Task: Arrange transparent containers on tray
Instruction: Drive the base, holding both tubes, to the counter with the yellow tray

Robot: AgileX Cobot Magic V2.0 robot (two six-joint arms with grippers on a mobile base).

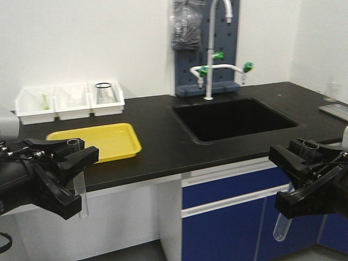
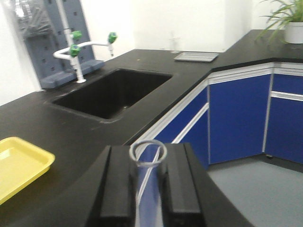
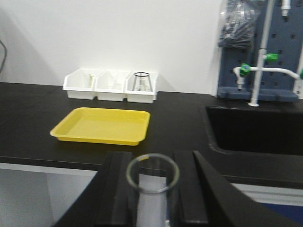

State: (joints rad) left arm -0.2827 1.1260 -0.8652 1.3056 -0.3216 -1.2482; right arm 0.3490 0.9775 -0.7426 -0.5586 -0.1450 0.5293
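**A:** Where are the two glass tubes?

**B:** Both are held out in front of the desk point(image 1: 163, 136), off the yellow tray point(image 1: 111, 142). The left fingers point(image 1: 81, 156) are closed on the left tube point(image 1: 82, 197). It is nearly upright with its open rim on top, and its round bottom hangs below them, just in front of the tray's near edge.

**A:** And the other one?

**B:** The right fingers point(image 1: 296, 159) grip the right tube point(image 1: 281, 227) the same way, leaning a little. It hangs in front of the blue cabinet doors point(image 1: 223, 223), well away from the tray.

**A:** What else is on the desk?

**B:** Three white bins point(image 1: 70, 103) stand behind the tray against the wall, and one holds a flask point(image 1: 105, 93). The sink point(image 1: 234, 117) lies to the right, with the tap point(image 1: 209, 49) standing behind it.
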